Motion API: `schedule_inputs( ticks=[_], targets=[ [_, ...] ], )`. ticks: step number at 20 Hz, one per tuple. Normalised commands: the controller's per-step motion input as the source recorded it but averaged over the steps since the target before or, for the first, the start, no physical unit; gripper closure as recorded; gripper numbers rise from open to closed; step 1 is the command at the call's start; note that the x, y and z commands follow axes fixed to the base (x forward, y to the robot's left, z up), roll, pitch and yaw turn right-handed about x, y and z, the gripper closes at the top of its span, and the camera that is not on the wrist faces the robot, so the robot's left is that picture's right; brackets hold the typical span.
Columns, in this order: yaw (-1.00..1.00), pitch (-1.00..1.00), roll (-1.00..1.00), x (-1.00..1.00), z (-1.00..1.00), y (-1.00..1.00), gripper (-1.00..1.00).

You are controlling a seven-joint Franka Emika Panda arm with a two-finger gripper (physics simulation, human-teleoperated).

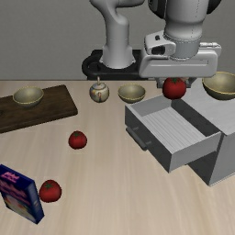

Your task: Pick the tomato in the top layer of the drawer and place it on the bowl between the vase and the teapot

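In the exterior view I see the arm reaching forward from its base, wrist turned down. The claw (175, 83) hangs over the rear edge of the open drawer (174, 133) and is clenched on the held tomato (173, 89), which is lifted clear of the drawer.

I count three tomatoes. The other two lie on the bench (110, 174): a second tomato (78, 139) and a third tomato (50, 190) beside a blue box (20, 193).

There are three bowls: the board bowl (27, 95) on a dark board (57, 103), the middle bowl (132, 93) and the right-hand bowl (221, 85). One round pot (99, 91) stands beside the middle bowl.
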Motion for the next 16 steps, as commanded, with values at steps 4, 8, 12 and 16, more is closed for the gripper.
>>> schedule_inputs(
  ticks=[4,8,12,16],
  targets=[
    [0.00,0.00,0.00,-1.00,0.00,0.00,1.00],
    [0.00,0.00,0.00,-1.00,0.00,0.00,1.00],
    [0.00,0.00,0.00,-1.00,0.00,0.00,1.00],
    [0.00,0.00,0.00,-1.00,0.00,0.00,1.00]
  ],
)
